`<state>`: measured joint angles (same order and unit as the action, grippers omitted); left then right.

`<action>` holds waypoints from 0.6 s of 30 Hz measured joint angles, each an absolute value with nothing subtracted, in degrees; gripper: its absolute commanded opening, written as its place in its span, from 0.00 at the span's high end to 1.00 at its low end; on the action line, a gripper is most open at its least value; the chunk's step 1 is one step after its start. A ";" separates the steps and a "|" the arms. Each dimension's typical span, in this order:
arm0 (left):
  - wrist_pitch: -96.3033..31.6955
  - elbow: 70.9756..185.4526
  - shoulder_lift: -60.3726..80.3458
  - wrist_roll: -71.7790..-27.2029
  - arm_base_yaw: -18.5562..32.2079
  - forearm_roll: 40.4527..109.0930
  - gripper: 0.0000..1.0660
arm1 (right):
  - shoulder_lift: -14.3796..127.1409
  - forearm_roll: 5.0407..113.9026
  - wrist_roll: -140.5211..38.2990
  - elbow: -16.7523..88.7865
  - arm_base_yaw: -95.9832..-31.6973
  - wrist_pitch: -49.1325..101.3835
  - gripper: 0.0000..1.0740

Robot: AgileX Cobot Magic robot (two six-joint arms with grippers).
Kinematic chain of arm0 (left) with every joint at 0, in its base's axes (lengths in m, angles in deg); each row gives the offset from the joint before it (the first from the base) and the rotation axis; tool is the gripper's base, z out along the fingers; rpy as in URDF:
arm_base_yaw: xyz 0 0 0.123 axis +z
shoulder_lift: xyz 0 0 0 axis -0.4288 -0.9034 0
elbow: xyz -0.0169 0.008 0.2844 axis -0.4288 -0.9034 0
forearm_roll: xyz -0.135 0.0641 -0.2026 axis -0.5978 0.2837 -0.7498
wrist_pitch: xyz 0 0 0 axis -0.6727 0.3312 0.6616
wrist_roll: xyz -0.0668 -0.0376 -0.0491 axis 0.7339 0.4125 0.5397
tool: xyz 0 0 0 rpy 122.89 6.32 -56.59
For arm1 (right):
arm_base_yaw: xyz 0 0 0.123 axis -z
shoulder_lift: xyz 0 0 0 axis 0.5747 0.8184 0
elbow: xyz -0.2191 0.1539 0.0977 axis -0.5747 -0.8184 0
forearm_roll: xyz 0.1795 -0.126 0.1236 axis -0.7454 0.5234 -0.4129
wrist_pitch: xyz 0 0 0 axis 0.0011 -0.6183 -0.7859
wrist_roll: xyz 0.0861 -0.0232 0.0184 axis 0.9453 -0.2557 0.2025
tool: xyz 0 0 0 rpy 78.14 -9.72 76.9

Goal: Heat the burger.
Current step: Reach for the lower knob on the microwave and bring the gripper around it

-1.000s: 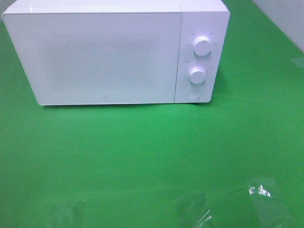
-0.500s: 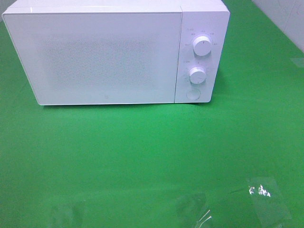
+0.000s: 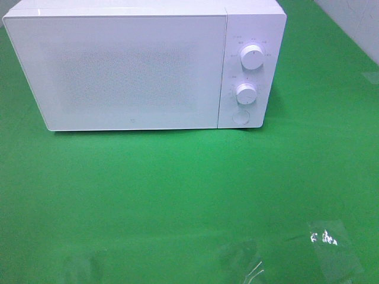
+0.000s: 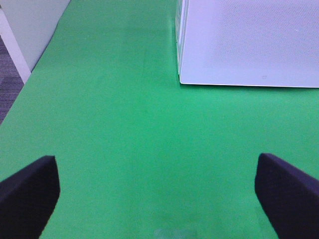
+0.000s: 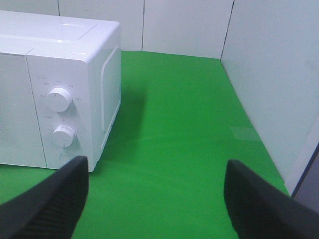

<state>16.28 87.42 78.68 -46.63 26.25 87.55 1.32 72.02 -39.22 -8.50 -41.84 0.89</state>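
Only the right gripper has moved since the earlier frames: the scene is otherwise unchanged. The white microwave (image 3: 130,71) stands on the green table cover (image 3: 177,189) with its frosted door (image 3: 118,77) shut. The burger appears in none of the views; it may sit behind that door, but the panel hides the inside, so its place cannot be confirmed. The left gripper (image 4: 155,172) hangs high over bare cloth near the microwave's front corner, jaws spread wide and empty. The right gripper (image 5: 155,172) faces the control side, jaws likewise spread and empty. Judged progress: either loading is done and setting the upper knob (image 3: 253,58) or lower knob (image 3: 246,93) remains, or nothing has begun. Grey scale marks ring both knobs, and a small mark sits low on the door; none is legible, and no brand is readable.
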 measured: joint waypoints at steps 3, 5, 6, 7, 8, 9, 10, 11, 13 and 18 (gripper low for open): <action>16.28 87.42 78.68 -46.63 26.25 87.55 0.06 | 2.06 72.02 -39.22 -8.96 -41.84 2.38 0.33; 16.28 87.42 78.68 -46.63 26.25 87.55 0.06 | 5.27 72.02 -39.16 -9.70 -41.84 6.67 0.33; 16.28 87.42 78.68 -46.63 26.25 87.55 0.06 | 5.27 72.02 -39.16 -9.70 -41.84 6.67 0.33; 16.28 87.42 78.68 -46.63 26.25 87.55 0.06 | 7.11 72.02 -39.16 -9.70 -41.84 8.45 0.33; 16.28 87.42 78.68 -46.63 26.25 87.55 0.06 | 7.11 72.02 -39.16 -9.70 -41.84 8.45 0.33; 16.28 87.42 78.68 -46.63 26.25 87.55 0.06 | 7.85 72.02 -39.16 -9.70 -41.84 9.48 0.33; 16.28 87.42 78.68 -46.63 26.25 87.55 0.06 | 7.85 72.02 -39.16 -9.70 -41.84 9.48 0.33; 16.28 87.42 78.68 -46.63 26.25 87.55 0.06 | 9.74 72.02 -39.16 -9.70 -41.84 11.26 0.33; 16.28 87.42 78.68 -46.63 26.25 87.55 0.06 | 11.52 72.02 -39.16 -9.70 -41.84 12.69 0.33; 16.28 87.42 78.68 -46.63 26.25 87.55 0.06 | 16.62 72.02 -39.16 -9.70 -41.84 16.18 0.33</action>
<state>16.28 87.42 78.68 -46.63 26.25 87.55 16.62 72.02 -39.16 -9.70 -41.84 16.18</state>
